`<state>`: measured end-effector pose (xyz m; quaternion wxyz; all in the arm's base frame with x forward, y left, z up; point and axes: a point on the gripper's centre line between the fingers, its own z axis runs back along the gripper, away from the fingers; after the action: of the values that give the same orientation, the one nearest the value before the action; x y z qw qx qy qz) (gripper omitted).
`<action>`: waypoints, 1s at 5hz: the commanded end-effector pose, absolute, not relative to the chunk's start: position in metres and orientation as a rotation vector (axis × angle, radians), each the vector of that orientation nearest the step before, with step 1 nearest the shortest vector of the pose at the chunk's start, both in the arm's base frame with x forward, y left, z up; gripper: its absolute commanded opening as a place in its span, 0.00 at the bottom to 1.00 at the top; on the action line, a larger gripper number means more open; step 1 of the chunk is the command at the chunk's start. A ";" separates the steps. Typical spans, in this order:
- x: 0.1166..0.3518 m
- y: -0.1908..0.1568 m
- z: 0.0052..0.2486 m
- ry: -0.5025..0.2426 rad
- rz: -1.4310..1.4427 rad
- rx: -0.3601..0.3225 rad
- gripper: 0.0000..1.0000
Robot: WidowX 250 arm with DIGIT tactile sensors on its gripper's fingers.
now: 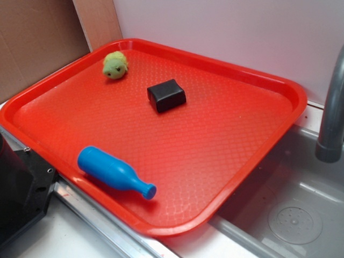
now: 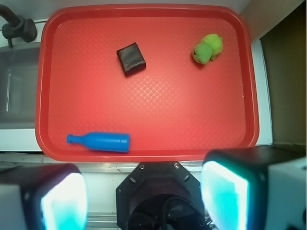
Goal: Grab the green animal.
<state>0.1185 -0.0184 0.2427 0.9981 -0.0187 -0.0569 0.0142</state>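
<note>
The green animal (image 1: 115,65) (image 2: 207,48) is a small fuzzy yellow-green plush lying in the far left corner of the red tray (image 1: 242,177) (image 2: 144,154); in the wrist view it sits at the upper right. My gripper (image 2: 144,196) hangs high above the robot base, outside the tray's near edge and far from the plush. Its two fingers (image 2: 225,196) are spread wide apart with nothing between them. The gripper itself does not show in the exterior view.
A black block (image 1: 166,95) (image 2: 131,58) lies on the tray between centre and back. A blue bottle-shaped pin (image 1: 114,172) (image 2: 100,142) lies on its side near the front edge. A sink (image 1: 290,215) with a grey faucet (image 1: 333,118) is to the right; the robot base (image 1: 21,188) (image 2: 158,191) is in front.
</note>
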 end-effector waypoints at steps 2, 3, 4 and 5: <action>0.127 -0.011 0.239 -0.130 0.139 -0.042 1.00; 0.142 0.001 0.228 -0.179 0.335 -0.041 1.00; 0.159 0.021 0.213 -0.251 0.563 -0.007 1.00; 0.178 0.043 0.194 -0.314 0.753 0.024 1.00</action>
<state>0.1780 0.0360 0.1863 0.9240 0.0135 -0.1370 0.3567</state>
